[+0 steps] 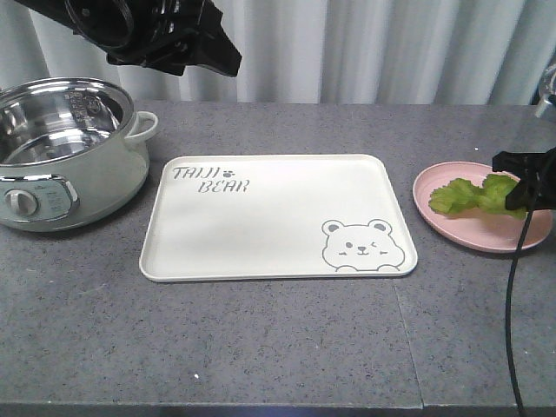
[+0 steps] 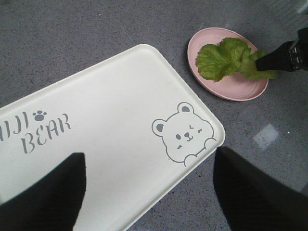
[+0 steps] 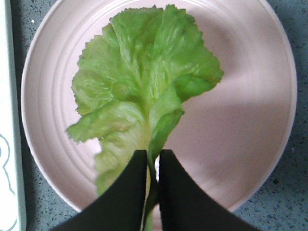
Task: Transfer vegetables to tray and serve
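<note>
The stem of the lettuce leaf (image 3: pixel 144 91) is being pinched by the right gripper (image 3: pixel 153 159) on the pink plate (image 3: pixel 250 120). The left gripper (image 2: pixel 149 161) is being held spread wide above the tray (image 2: pixel 110 96).

A grey, finely speckled table (image 1: pixel 261 347) fills the foreground, with a thin seam (image 1: pixel 407 339) running back from its front edge on the right side. Behind its far edge a pale, whitish curtain (image 1: pixel 391 52) hangs in soft vertical folds across the whole width. The light is even and soft, and a small bright patch (image 2: pixel 266 136) glints off the tabletop.
</note>
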Robot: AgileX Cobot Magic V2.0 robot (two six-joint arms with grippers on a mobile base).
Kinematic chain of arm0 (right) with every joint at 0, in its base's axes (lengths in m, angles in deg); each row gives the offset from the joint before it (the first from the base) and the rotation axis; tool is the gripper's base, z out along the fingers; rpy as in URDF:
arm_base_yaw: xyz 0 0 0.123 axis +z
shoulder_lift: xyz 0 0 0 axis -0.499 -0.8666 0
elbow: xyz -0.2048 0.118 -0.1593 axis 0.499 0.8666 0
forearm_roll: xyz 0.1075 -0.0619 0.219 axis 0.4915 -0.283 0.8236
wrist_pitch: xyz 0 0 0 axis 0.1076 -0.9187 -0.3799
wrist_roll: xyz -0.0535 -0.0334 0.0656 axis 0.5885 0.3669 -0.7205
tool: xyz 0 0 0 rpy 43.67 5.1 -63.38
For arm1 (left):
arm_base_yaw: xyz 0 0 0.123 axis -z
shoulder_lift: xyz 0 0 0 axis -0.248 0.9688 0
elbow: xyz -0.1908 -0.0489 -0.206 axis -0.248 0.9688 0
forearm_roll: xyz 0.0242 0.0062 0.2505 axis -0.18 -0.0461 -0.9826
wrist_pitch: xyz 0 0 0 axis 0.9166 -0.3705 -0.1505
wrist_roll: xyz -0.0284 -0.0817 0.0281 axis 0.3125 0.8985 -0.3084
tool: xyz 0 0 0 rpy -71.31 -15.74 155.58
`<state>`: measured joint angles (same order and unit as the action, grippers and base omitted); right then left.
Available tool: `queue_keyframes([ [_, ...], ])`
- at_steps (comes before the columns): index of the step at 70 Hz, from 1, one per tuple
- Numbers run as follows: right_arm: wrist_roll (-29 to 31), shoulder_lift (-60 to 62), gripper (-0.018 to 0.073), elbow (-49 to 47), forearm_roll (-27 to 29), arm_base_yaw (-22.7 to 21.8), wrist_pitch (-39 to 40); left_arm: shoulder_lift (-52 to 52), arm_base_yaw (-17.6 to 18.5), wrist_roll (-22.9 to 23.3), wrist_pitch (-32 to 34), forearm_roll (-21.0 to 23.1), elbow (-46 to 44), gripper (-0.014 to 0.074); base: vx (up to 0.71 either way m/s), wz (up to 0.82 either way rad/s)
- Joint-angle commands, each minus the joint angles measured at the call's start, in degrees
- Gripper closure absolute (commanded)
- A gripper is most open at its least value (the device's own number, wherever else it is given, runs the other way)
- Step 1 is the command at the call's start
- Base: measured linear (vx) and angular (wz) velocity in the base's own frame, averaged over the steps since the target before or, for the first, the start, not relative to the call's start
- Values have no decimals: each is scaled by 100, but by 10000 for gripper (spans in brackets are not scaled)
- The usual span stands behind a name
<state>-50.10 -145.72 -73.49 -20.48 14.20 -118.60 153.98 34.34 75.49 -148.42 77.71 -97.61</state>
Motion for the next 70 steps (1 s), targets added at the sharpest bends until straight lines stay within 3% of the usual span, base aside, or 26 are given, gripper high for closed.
queue_keyframes([
  [1, 71, 253, 384, -175, 125, -17, 148, -270, 25, 39, 264, 205, -132, 77, 0, 0],
  [15, 76, 253, 103, -175, 119, -17, 280, -270, 25, 39, 237, 205, -132, 77, 0, 0],
  [25, 71, 259, -25, -175, 54, -29, 365, -270, 25, 39, 217, 205, -132, 77, 0, 0],
  [70, -1751, 339, -1, -187, -2527, -29, 585, -270, 25, 39, 180, 205, -132, 77, 0, 0],
])
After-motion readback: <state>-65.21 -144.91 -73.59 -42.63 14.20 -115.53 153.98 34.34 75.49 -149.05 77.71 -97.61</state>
